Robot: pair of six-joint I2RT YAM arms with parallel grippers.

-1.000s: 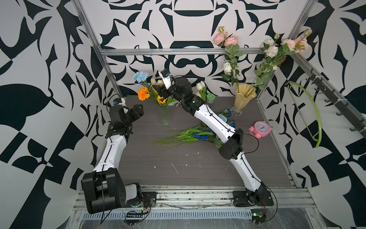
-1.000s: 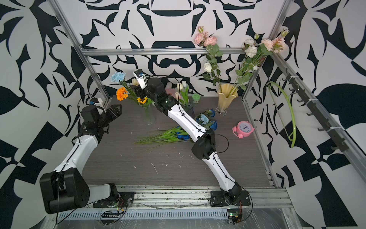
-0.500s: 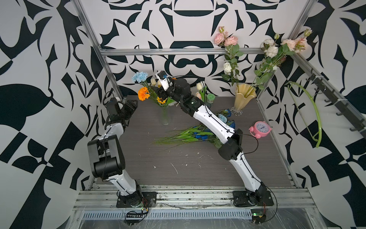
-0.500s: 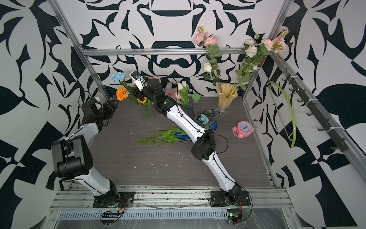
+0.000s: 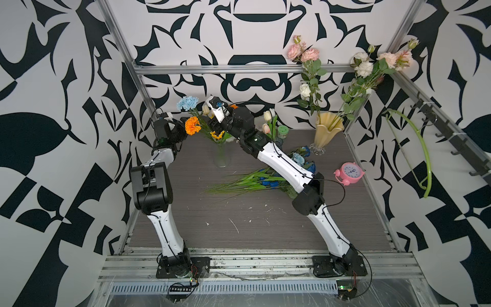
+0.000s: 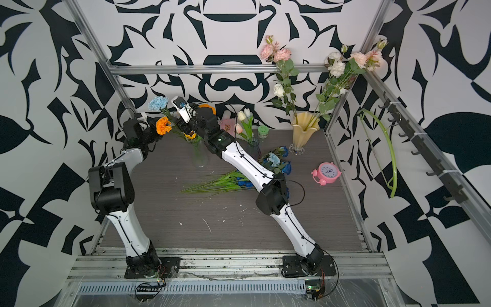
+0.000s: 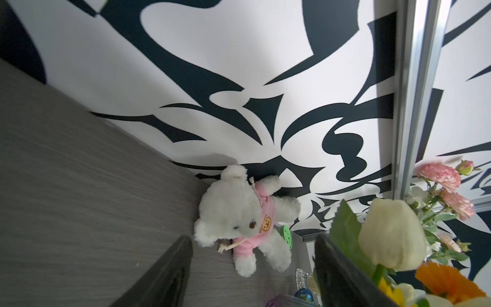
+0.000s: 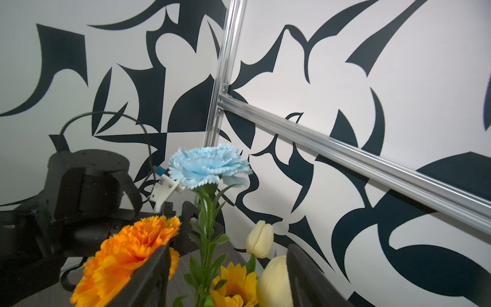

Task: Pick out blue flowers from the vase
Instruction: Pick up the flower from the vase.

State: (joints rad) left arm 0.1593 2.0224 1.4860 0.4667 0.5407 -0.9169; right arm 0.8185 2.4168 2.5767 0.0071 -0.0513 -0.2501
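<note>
- At the desk's [image 5: 239,218] back left, a glass vase [image 5: 221,158] holds an orange marigold [image 8: 127,247], a sunflower [image 8: 233,281] and cream tulips [image 8: 260,239], crowding the pale-blue carnation [image 8: 210,164].
- The carnation's stem rises just beyond the right claw [image 8: 228,255], facing its wide-apart, empty jaws.
- More blue flowers [image 5: 271,180] lie on the desk under the right arm [image 5: 281,164].
- The left claw [image 7: 252,242], likewise spread and empty, sits beside the marigold.
- The right arm stretches diagonally to the vase.

My grey table [image 5: 239,239] carries a glass vase [image 5: 221,158], loose blue flowers [image 5: 268,180] mid-surface, and a pink clock [image 5: 349,172] near its right edge.
</note>
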